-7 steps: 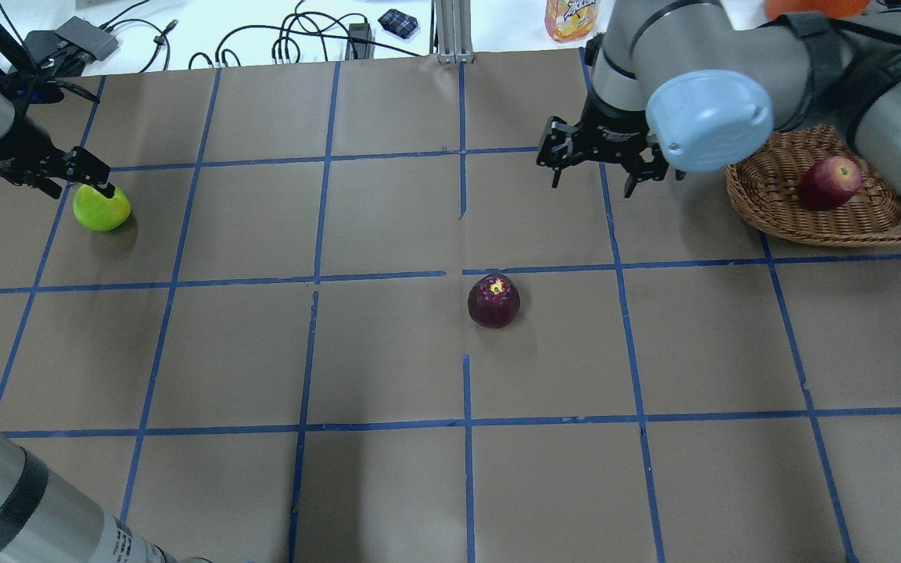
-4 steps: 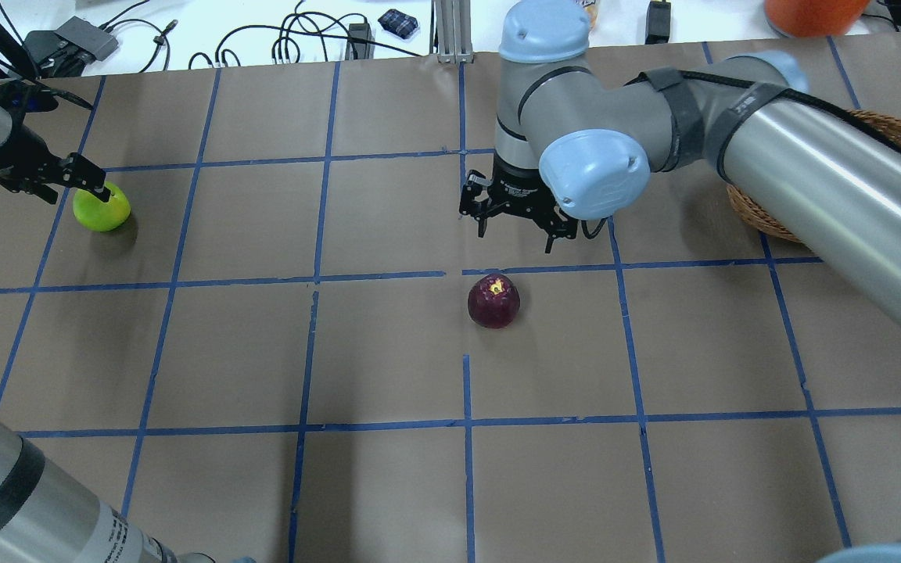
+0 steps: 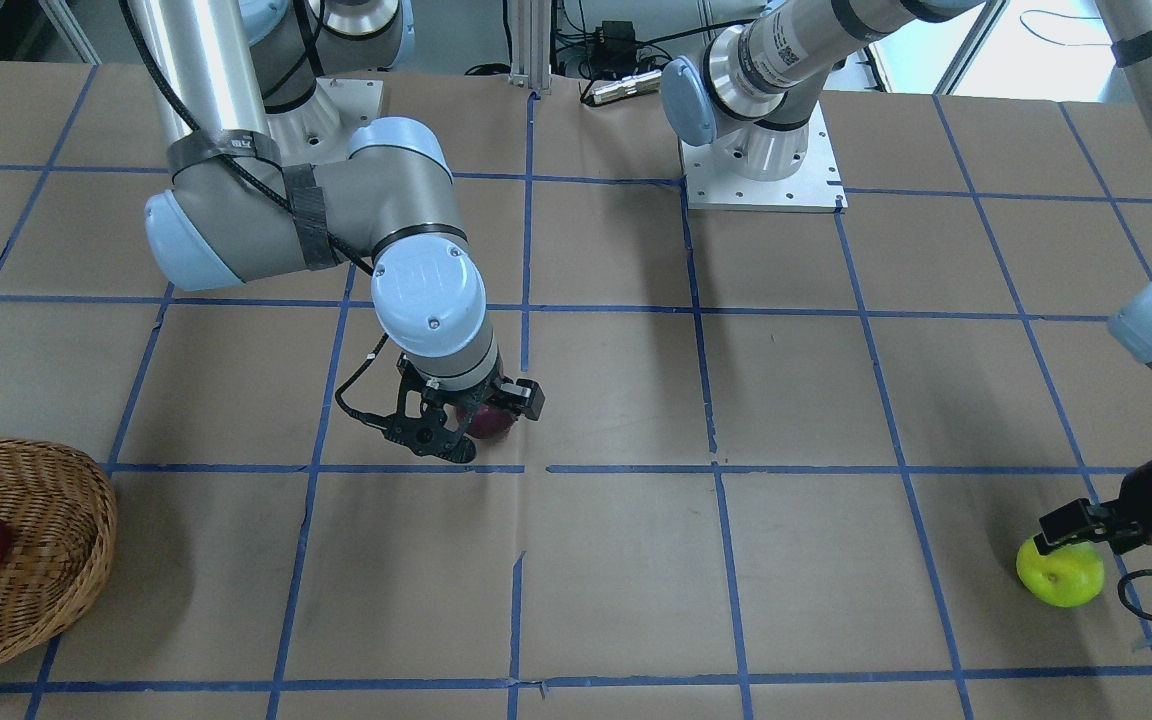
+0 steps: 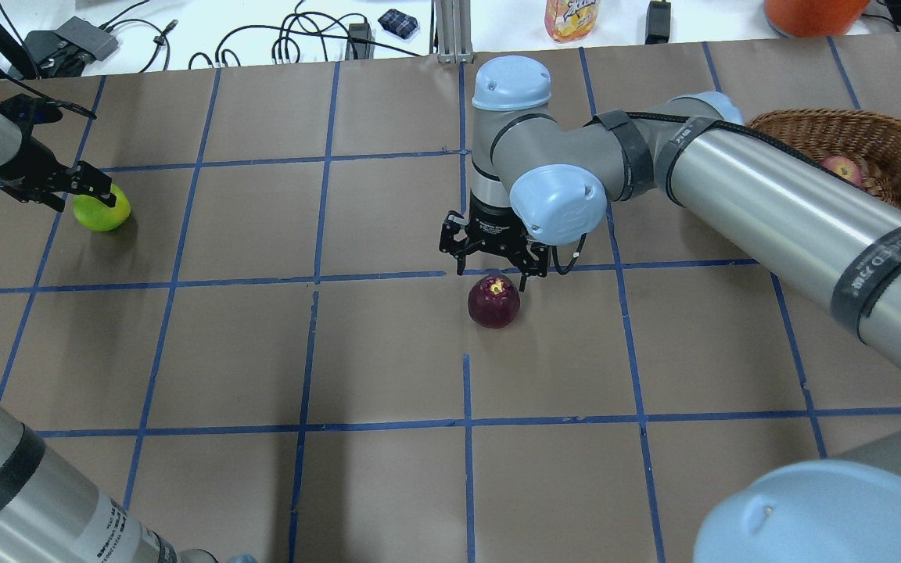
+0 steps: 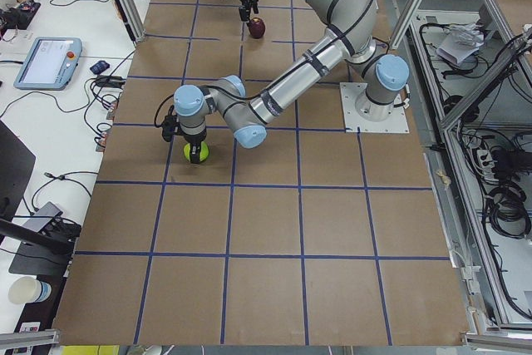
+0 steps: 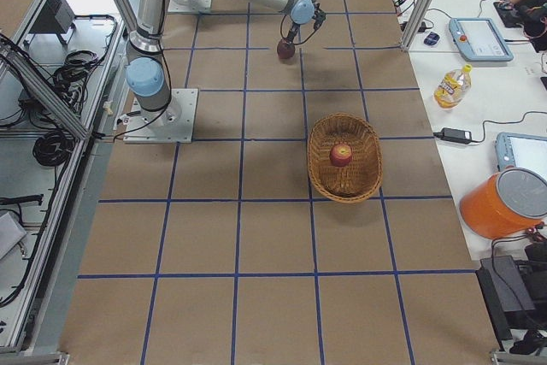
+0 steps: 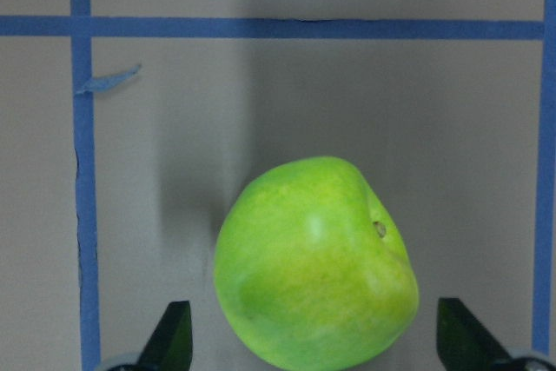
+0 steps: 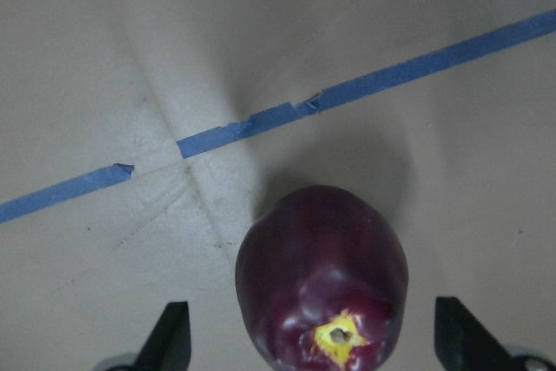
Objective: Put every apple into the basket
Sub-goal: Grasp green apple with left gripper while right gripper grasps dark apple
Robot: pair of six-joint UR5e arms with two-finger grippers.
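Firstly, at the far left, left gripper (image 4: 79, 197) down at the yellow-green apple (image 4: 103, 211), jaws spread wide on either side of it with gaps showing in the wrist view, fruit resting on the brown-papered table (image 4: 224, 352). Mid-table, right gripper (image 4: 489, 275) poised just above the dark maroon apple (image 4: 493, 303), jaws likewise spread and gripping nothing, fruit sitting stem end up near a blue tape line (image 4: 388, 275). Far right, wicker basket (image 4: 896, 148) on the table, red apple (image 4: 841, 168) lying inside.
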